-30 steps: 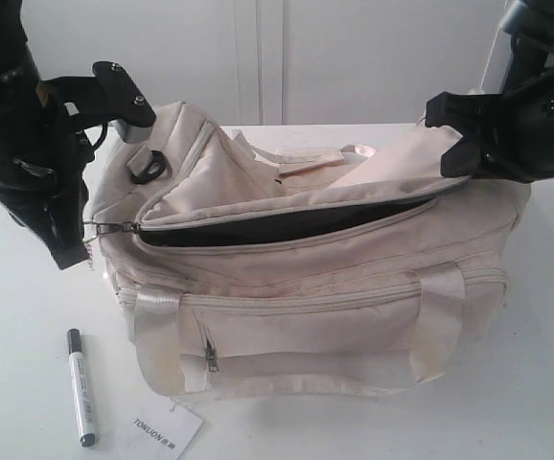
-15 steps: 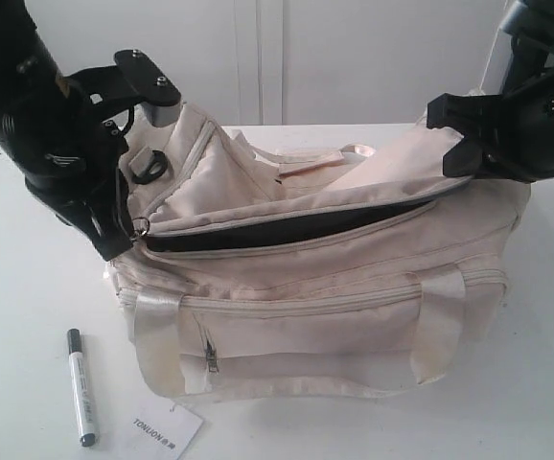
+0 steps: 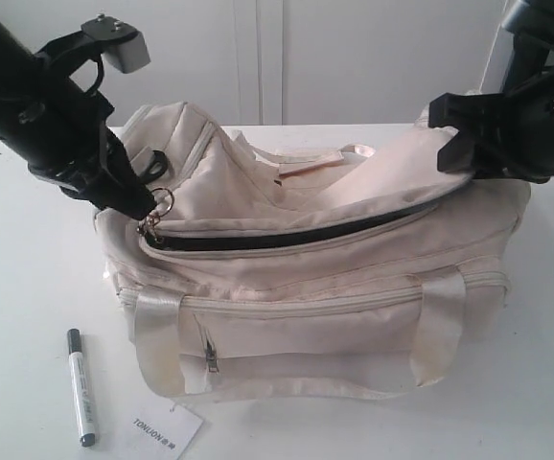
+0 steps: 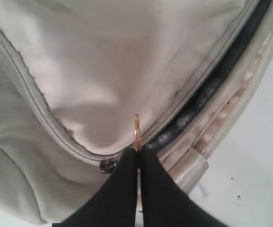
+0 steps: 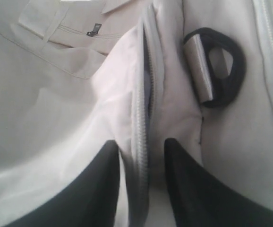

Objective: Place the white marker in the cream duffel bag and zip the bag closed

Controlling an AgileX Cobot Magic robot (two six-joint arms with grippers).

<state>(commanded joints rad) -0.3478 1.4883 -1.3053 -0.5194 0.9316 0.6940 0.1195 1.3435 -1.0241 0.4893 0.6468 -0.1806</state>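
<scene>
White tabletop point(image 3: 9, 287), plain white panelled wall behind it. Your cream duffel bag point(image 3: 315, 278) sits on the tabletop with its front zip pocket point(image 3: 296, 321) facing the exterior camera. The bag's top zipper point(image 3: 287, 235) is open along most of its length, with dark lining showing in the gap.

Your left tool point(image 4: 137, 152) is at the bag's left end. Its fingers are pressed together on the gold zipper pull ring point(image 4: 137, 128), which stands on edge out of the tips, right where the zipper teeth meet.

Your right tool point(image 5: 141, 142) is at the bag's right end, opening around a fold of cream fabric with the zipper edge running between the fingers. A black D-ring point(image 5: 217, 66) sits just beside that fold. In the exterior view the fold is raised above the opening.

The white marker point(image 3: 81, 387) is outside the bag. It lies flat on the tabletop off the bag's front left corner, not touching it. A printed paper tag point(image 3: 167, 431) lies near the marker, in front of the bag.
</scene>
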